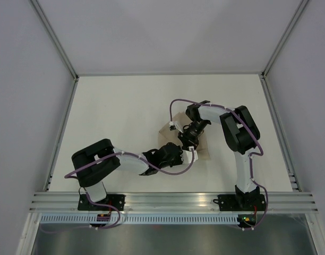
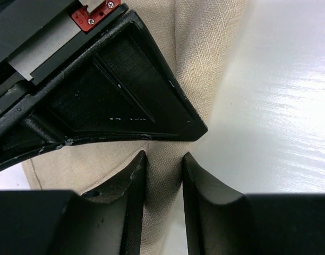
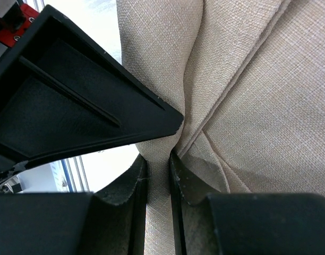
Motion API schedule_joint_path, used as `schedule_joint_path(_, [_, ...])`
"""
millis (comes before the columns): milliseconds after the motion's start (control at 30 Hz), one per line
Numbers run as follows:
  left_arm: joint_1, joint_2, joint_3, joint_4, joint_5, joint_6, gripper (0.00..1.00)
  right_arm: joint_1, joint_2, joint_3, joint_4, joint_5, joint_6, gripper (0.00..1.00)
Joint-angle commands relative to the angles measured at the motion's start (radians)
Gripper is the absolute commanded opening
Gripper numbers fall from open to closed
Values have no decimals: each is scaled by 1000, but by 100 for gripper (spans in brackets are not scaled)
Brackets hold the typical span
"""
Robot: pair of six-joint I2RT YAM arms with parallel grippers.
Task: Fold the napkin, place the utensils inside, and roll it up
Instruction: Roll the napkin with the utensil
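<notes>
Overhead view: both my arms reached in to the middle of the white surface (image 1: 125, 117), wrists close together over the napkin (image 1: 204, 151). Only tan scraps of it showed past the arms. One corner was on the far-left side of the right wrist, and another patch was on the near-right side, beside the left wrist. The cloth lay bunched, not flat.

Left wrist view: the left jaws were clamped on a raised fold of the napkin (image 2: 205, 48). The fold ran up between the two fingers (image 2: 131, 186), filling the narrow gap and touching both. The rest of the cloth spread away toward the top of the view, with bare surface (image 2: 279, 117) to its right. A black ribbed wedge (image 2: 109, 90) crossed the upper left, its tip over the cloth just beyond my fingers. I could not tell what it belonged to.

Right wrist view: the right jaws were clamped on the napkin (image 3: 258, 106) too, with a thin pleat squeezed between the fingers (image 3: 131, 183). Hemmed edges ran diagonally across the cloth to the right, with several layers overlapping. The same sort of black wedge (image 3: 72, 101) sat at upper left, its tip against the pleat.
</notes>
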Motion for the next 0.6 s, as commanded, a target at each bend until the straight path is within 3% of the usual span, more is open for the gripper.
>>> schedule_joint_path(0, [30, 43, 50, -131, 162, -124, 2, 7, 64, -36, 154, 175, -41, 11])
schedule_joint_path(267, [83, 77, 115, -253, 368, -187, 2, -7, 15, -59, 166, 156, -20, 39])
schedule_joint_path(567, [125, 103, 142, -305, 494, -219, 2, -65, -98, -67, 194, 133, 34, 53])
